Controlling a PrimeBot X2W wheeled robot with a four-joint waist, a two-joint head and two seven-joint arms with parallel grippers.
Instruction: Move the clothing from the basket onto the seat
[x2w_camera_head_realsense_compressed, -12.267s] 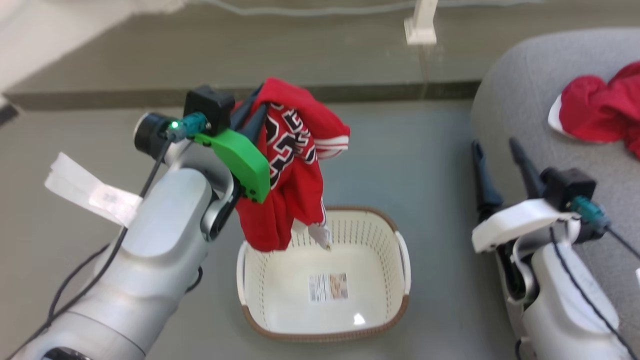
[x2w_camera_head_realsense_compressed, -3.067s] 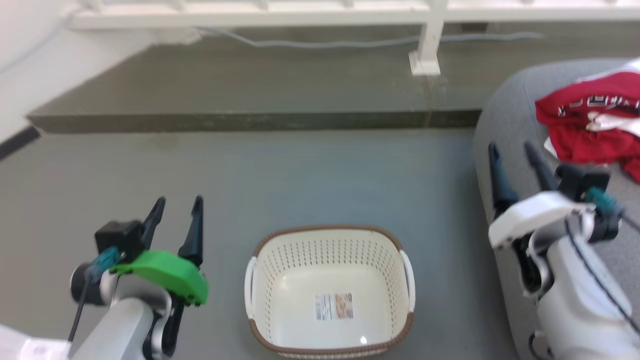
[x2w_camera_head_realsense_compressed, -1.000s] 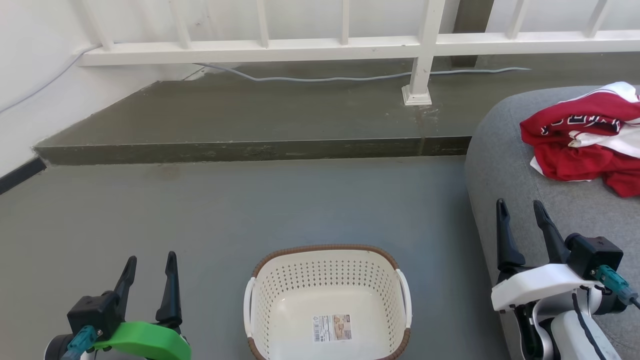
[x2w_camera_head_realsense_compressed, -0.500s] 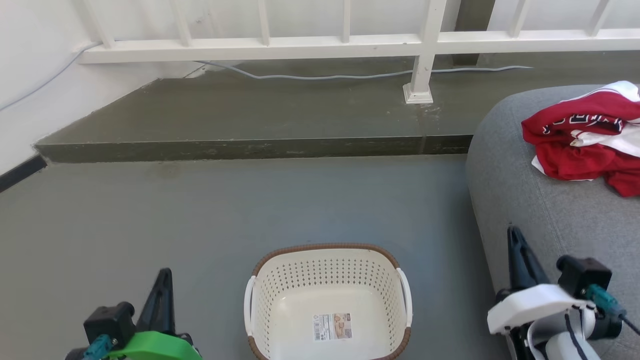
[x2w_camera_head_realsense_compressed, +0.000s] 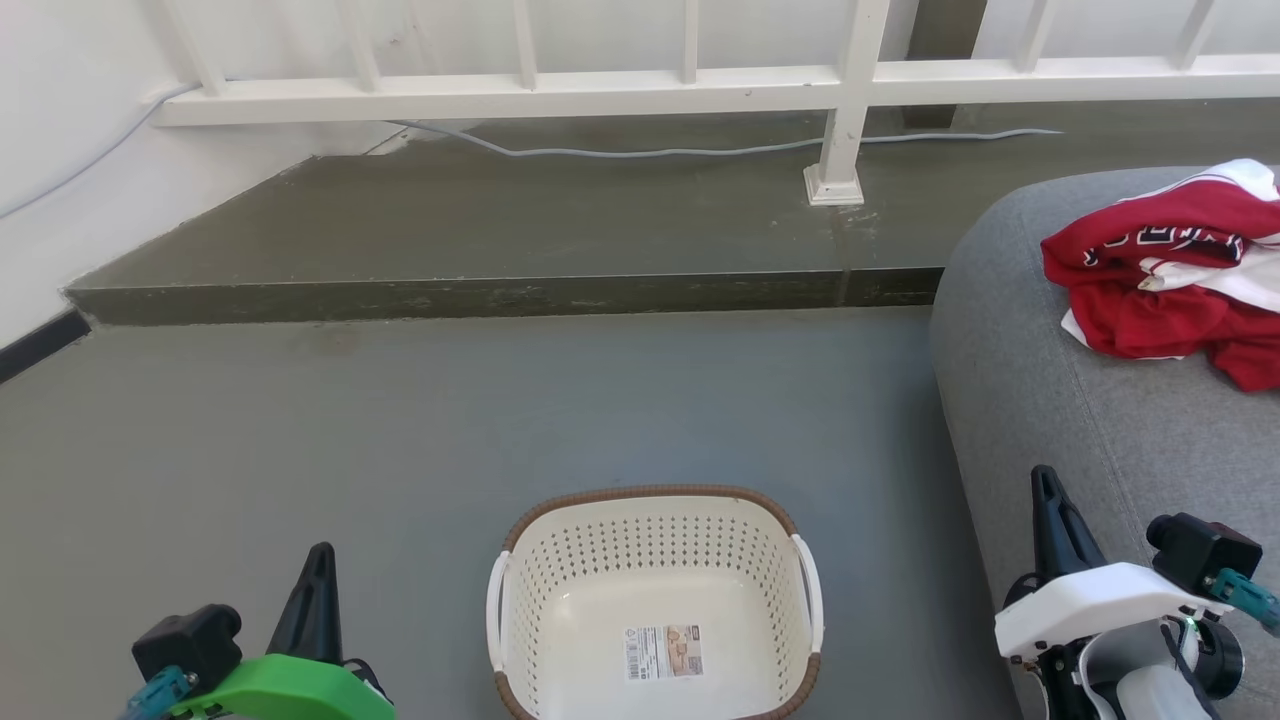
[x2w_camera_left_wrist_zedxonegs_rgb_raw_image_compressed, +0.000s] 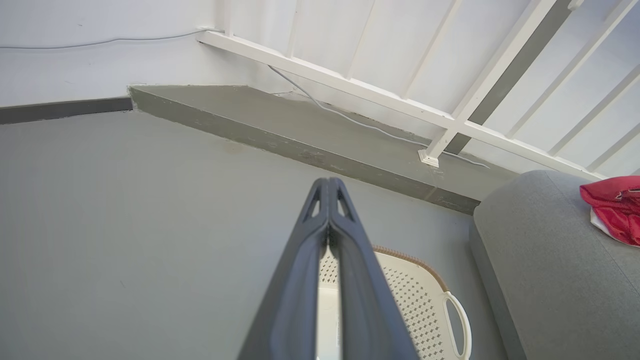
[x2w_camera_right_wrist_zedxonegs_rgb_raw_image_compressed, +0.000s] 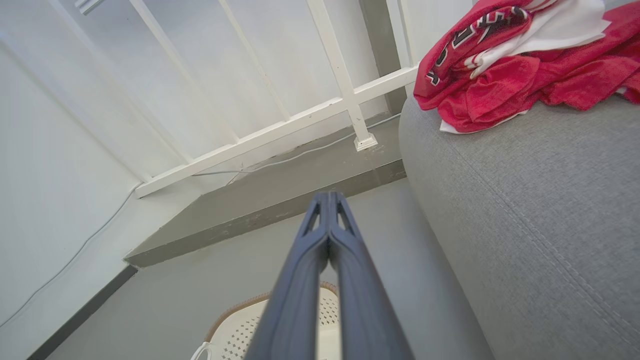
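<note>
The clothing (x2w_camera_head_realsense_compressed: 1170, 275) lies in a red heap with white trim and dark lettering on the grey seat (x2w_camera_head_realsense_compressed: 1100, 420) at the right; the right wrist view shows the clothing (x2w_camera_right_wrist_zedxonegs_rgb_raw_image_compressed: 520, 65) on the seat (x2w_camera_right_wrist_zedxonegs_rgb_raw_image_compressed: 540, 225) too. The cream basket (x2w_camera_head_realsense_compressed: 655, 600) stands on the floor at the bottom centre with just a sticker label on its floor. My left gripper (x2w_camera_head_realsense_compressed: 320, 560) is at the lower left, shut, nothing between its fingers. At the lower right, beside the seat's front, my right gripper (x2w_camera_head_realsense_compressed: 1043, 482) is shut and holds nothing.
A raised concrete step (x2w_camera_head_realsense_compressed: 480, 250) runs across the floor behind the basket. Behind it stands a white railing (x2w_camera_head_realsense_compressed: 690, 90) with a post (x2w_camera_head_realsense_compressed: 838, 150), and a grey cable (x2w_camera_head_realsense_compressed: 700, 152) lies along the step. A white wall (x2w_camera_head_realsense_compressed: 60, 180) closes the left side.
Both grippers have gone from open to shut with nothing in them and sunk lower in the head view. The basket and the heap on the seat have stayed put.
</note>
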